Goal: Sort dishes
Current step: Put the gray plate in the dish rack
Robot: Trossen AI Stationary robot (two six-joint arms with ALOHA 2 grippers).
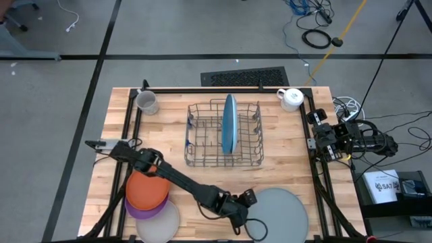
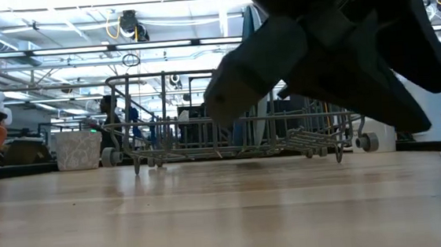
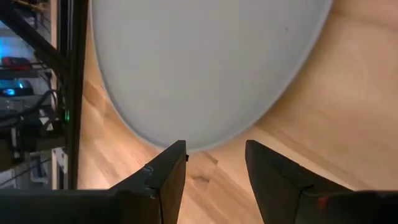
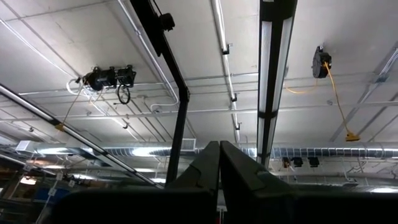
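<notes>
A large whitish-grey plate lies flat on the table near its front edge, right of the middle. My left gripper is open just at that plate's left rim. Its two fingers slant down toward the rim with a gap between them and nothing in it. A stack of orange, purple and whitish plates lies at the front left. A blue plate stands on edge in the wire rack. My right gripper is shut, pointing up at the ceiling, folded back at the table's right edge.
A grey mug stands at the far left and a white mug at the far right. The rack fills the table's middle. Bare wood lies between the rack and the front plates. Black frame rails run along both sides.
</notes>
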